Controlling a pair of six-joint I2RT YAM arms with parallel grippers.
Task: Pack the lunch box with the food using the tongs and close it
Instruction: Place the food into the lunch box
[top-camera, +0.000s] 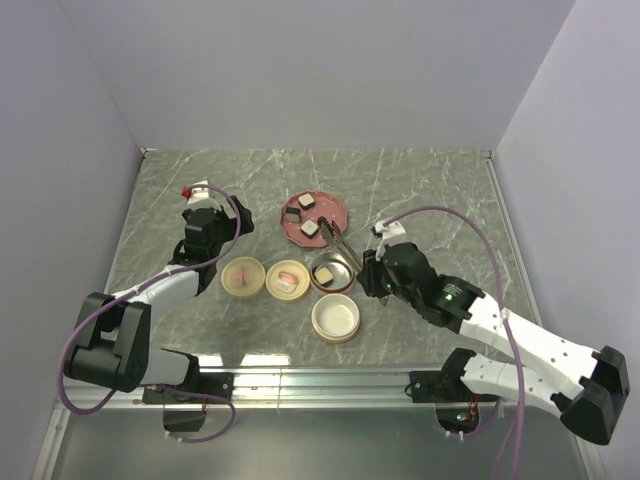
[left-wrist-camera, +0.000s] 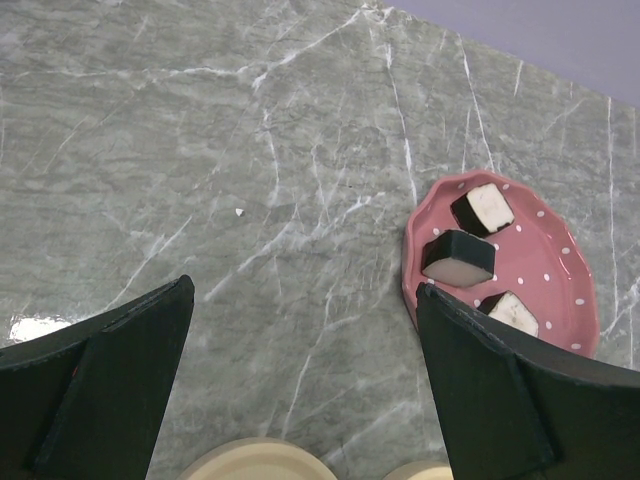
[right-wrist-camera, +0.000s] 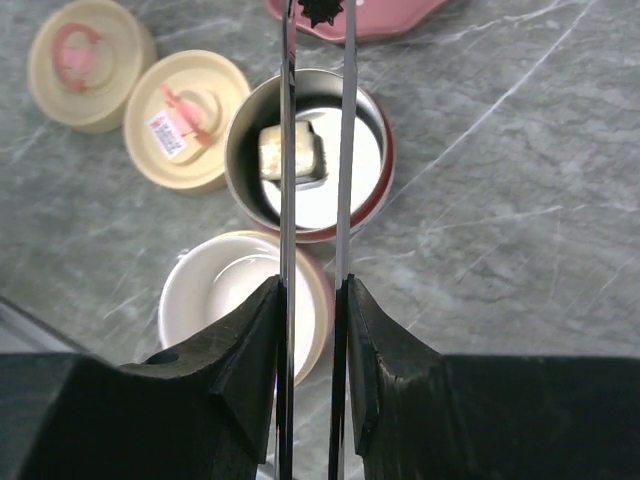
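Observation:
My right gripper is shut on the tongs, gripping the two thin silvery arms near their middle. The arms pass over the round metal lunch box, where one piece of food lies. Their tips reach the near rim of the pink plate; something dark sits between them at the frame's top edge. Three pieces of food rest on the plate. My left gripper hangs open over bare table, left of the plate.
Two cream lids with pink knobs lie left of the lunch box. A white, cream-rimmed bowl stands just in front of it. Walls enclose the grey marble table at the back and sides.

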